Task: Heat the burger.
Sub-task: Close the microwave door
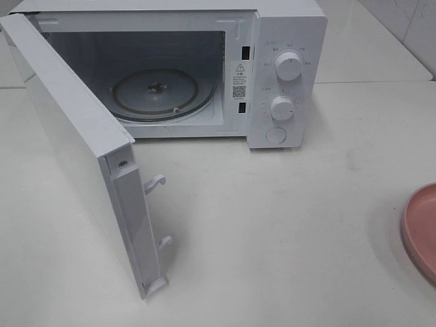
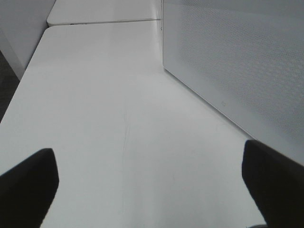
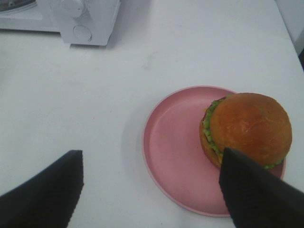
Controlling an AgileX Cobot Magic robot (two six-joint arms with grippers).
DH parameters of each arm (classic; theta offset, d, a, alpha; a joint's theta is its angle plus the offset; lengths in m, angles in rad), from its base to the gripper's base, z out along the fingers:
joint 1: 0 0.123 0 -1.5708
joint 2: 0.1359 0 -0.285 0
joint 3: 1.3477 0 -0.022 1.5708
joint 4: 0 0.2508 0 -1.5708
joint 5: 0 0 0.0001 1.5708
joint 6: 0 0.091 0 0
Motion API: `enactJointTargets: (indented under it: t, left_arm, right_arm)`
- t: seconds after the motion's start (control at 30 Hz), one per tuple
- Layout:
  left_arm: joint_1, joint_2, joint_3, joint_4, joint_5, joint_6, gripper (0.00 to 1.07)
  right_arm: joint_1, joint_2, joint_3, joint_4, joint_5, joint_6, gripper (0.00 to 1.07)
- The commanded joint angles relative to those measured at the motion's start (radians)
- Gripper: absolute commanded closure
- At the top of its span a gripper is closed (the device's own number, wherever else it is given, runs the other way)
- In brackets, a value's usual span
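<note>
The burger (image 3: 249, 126), with a glossy brown bun and a green lettuce frill, sits on the right side of a round pink plate (image 3: 173, 142) in the right wrist view. My right gripper (image 3: 149, 156) hangs open above the plate's near side. One of its dark fingers (image 3: 251, 190) covers the burger's near edge, and nothing is between the fingers. My left gripper (image 2: 148, 149) is open over bare table beside the microwave door (image 2: 237, 61). In the exterior high view only the plate's edge (image 1: 421, 228) shows at the right; the burger and both grippers are out of view there.
A white microwave (image 1: 286, 41) stands at the back with its door (image 1: 68, 136) swung wide open to the left. Its glass turntable (image 1: 160, 92) holds nothing. Two dials and a button are on its right panel. The white table (image 1: 272, 238) stretches in front of it.
</note>
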Motion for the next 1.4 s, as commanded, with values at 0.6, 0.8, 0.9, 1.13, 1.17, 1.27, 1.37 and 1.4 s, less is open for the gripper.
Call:
enactJointTargets:
  t: [0.6, 0.8, 0.9, 1.13, 1.17, 1.27, 1.37, 1.4]
  left_arm:
    - [0.002, -0.017, 0.002, -0.001, 0.0, -0.004, 0.09]
    - [0.002, -0.017, 0.002, -0.001, 0.0, -0.004, 0.09]
    - [0.002, -0.017, 0.002, -0.001, 0.0, -0.004, 0.09]
    - [0.002, -0.017, 0.002, -0.001, 0.0, -0.004, 0.09]
    - [0.002, -0.017, 0.002, -0.001, 0.0, -0.004, 0.09]
    - [0.002, -0.017, 0.002, -0.001, 0.0, -0.004, 0.09]
    - [0.002, -0.017, 0.002, -0.001, 0.0, -0.004, 0.09]
    - [0.002, -0.017, 0.002, -0.001, 0.0, -0.004, 0.09]
  right_arm:
    - [-0.103, -0.096, 0.001, 0.005, -0.012, -0.02, 0.32]
    - [-0.103, -0.096, 0.001, 0.005, -0.012, -0.02, 0.32]
    - [-0.103, -0.096, 0.001, 0.005, -0.012, -0.02, 0.32]
    - [-0.103, -0.096, 0.001, 0.005, -0.012, -0.02, 0.32]
    - [-0.103, -0.096, 0.001, 0.005, -0.012, -0.02, 0.32]
    - [-0.103, -0.096, 0.001, 0.005, -0.012, -0.02, 0.32]
    - [-0.103, -0.096, 0.001, 0.005, -0.012, -0.02, 0.32]
    - [-0.103, -0.096, 0.001, 0.005, -0.012, -0.02, 0.32]
